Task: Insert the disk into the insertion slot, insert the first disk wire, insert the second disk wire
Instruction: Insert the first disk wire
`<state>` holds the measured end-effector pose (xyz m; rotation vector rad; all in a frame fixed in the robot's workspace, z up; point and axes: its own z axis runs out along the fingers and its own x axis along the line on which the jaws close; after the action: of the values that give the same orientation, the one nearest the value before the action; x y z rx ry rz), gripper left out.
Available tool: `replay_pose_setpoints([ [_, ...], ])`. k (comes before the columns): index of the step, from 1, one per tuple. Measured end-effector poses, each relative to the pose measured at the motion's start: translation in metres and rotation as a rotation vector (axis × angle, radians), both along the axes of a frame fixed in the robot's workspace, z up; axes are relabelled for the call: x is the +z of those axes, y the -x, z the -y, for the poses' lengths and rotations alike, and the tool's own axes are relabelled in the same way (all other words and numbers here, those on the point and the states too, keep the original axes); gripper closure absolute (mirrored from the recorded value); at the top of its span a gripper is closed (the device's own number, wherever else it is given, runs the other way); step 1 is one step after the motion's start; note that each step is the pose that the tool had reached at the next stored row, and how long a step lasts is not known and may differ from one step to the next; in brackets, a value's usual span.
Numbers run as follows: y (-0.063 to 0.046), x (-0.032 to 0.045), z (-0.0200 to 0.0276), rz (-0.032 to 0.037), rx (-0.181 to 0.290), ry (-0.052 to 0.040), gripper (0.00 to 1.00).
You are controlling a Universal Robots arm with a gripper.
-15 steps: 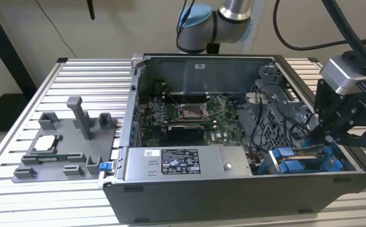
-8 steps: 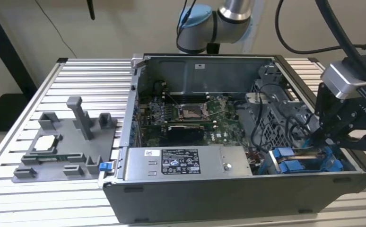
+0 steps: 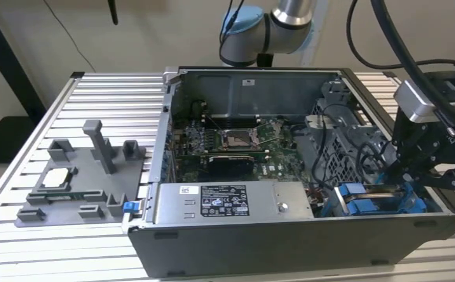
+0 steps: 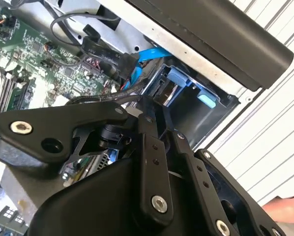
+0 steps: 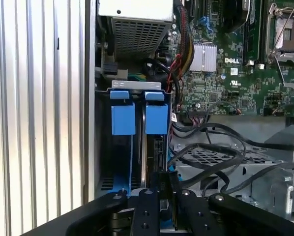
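The disk [image 3: 380,189] appears to stand on edge in the insertion slot [image 5: 123,118]. It shows as a strip of bright metal between the bay's blue side pieces, at the front corner of the case on the exterior view's right. How deep it sits cannot be told.

The gripper [image 3: 406,179] hangs at one end of the bay, off to the cable side of the gap between the blue pieces. Whether the jaws are clamped on the disk or only close beside it cannot be told, because the gripper's own links hide their tips.

The likeliest fault is a skewed entry. If the disk tips even slightly off the line of the slot, its frame could bind against a blue side piece and jam part-way, and a push from above would then wedge it rather than seat it.

The second risk is snagging. The black cables [image 5: 206,147] loop just beside the bay, over the perforated cage [image 3: 345,155], and a blue cable [image 4: 148,55] runs close to its mouth. Either could catch on the links or get trapped under the disk.

The case wall [image 5: 90,123] stands close on the other side, next to the ribbed counter [image 5: 34,123]. That leaves little room for sideways correction without a knock.
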<state>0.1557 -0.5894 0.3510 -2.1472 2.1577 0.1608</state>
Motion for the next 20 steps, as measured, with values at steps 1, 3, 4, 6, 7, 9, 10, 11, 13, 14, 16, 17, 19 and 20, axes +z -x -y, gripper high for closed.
replay_pose_setpoints([
  [1,-0.0004,-0.0005,-0.0004,0.0000,0.000,0.0000,1.00],
  [3,-0.0017,-0.0024,-0.0022,0.0000,-0.002,-0.0001,1.00],
  [4,-0.0028,-0.0035,-0.0033,0.0000,-0.003,-0.0001,1.00],
  [6,-0.0050,-0.0059,-0.0051,0.0000,-0.006,-0.0001,1.00],
  [7,-0.0055,-0.0071,-0.0056,0.0000,-0.009,-0.0002,1.00],
  [9,-0.0056,-0.0079,-0.0056,0.0000,-0.020,0.0010,1.00],
  [10,-0.0056,-0.0081,-0.0056,0.0000,-0.027,0.0015,1.00],
  [11,-0.0057,-0.0081,-0.0056,-0.0003,-0.034,0.0021,1.00],
  [13,-0.0056,-0.0081,-0.0055,-0.0009,-0.048,0.0026,1.00],
  [14,-0.0056,-0.0084,-0.0055,-0.0011,-0.053,0.0031,1.00],
  [16,-0.0056,-0.0086,-0.0051,-0.0012,-0.056,0.0043,1.00],
  [17,-0.0056,-0.0087,-0.0045,-0.0012,-0.056,0.0045,1.00],
  [19,-0.0055,-0.0088,-0.0037,-0.0014,-0.057,0.0045,1.00],
  [20,-0.0051,-0.0089,-0.0036,-0.0014,-0.058,0.0045,1.00],
])
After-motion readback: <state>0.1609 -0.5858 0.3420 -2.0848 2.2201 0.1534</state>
